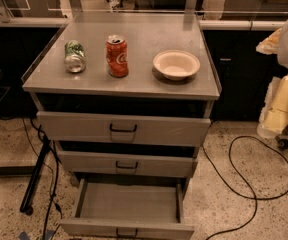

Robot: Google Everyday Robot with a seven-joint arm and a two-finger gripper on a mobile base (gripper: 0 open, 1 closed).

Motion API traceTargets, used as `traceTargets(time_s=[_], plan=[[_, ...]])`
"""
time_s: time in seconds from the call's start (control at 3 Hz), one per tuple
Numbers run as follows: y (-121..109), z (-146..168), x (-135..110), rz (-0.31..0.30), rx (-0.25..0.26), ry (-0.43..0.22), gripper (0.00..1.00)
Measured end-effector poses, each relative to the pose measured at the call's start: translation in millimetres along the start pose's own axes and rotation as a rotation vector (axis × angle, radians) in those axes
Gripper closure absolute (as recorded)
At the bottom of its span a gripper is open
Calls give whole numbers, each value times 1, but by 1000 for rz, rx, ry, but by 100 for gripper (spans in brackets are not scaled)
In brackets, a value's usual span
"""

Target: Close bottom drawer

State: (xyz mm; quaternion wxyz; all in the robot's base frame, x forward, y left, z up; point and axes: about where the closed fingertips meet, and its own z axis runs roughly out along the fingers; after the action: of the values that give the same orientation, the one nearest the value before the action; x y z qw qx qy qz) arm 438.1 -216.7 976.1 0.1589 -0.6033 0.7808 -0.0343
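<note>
Three grey drawers were seen stacked in a metal cabinet at the centre of the frame. The bottom drawer, lowest of the three, was found pulled well out towards the lower edge of the frame, so that its plain grey tray was laid open to view from above. Its low front panel was cut off in part by the lower edge, and only the upper part of its small black handle could be made out.

Above it, the middle drawer and the top drawer were shown with their fronts far less extended, each with a black handle at its centre and a dark gap along its upper edge.

On the cabinet top, three things were set in a row. A green can was laid on its side at the left, with one end turned towards the camera. A red can was stood upright just right of it, apart from it. A pale bowl was placed at the right, well apart from the red can.

A black cable was looped over the speckled floor at the lower right, and more dark cables were hung at the lower left.

The gripper was caught at the right edge of the frame, beside the cabinet top, and it was wide open.
</note>
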Motion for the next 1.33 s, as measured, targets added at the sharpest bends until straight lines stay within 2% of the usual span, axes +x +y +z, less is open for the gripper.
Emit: traceTargets(time_s=[0.33, 0.67, 1.33], plan=[[0, 0, 0, 0, 0, 0, 0], [0, 0, 0, 0, 0, 0, 13], [0, 0, 0, 0, 0, 0, 59]])
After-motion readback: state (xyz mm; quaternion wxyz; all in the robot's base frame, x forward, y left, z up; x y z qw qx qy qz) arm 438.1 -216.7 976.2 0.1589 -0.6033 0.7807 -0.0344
